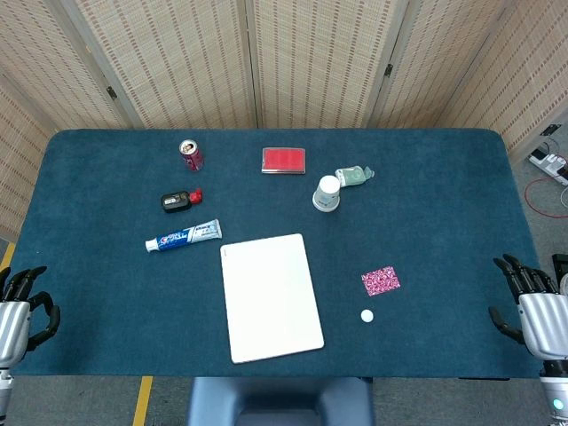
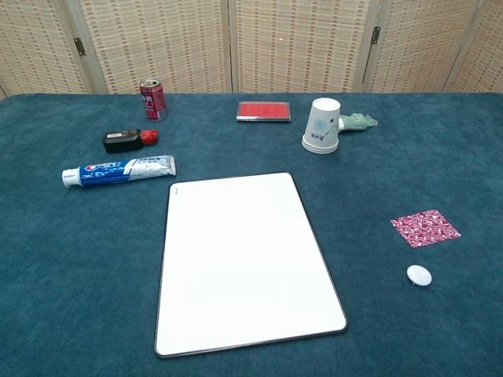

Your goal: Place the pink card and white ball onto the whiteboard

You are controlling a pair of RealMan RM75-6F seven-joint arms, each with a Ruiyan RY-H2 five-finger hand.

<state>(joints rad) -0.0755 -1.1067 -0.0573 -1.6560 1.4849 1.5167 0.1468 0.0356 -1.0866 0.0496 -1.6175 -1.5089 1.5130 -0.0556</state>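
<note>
The pink card and white ball lie on the bench to the right of the whiteboard, between it and the right hand, the nearer one. Both the right hand and the left hand are empty, fingers apart.

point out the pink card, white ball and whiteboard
pink card (image 2: 425, 228), chest view, middle of its patterned face
white ball (image 2: 419, 275), chest view, top of the ball
whiteboard (image 1: 270, 296), head view, bare middle of its surface
</note>
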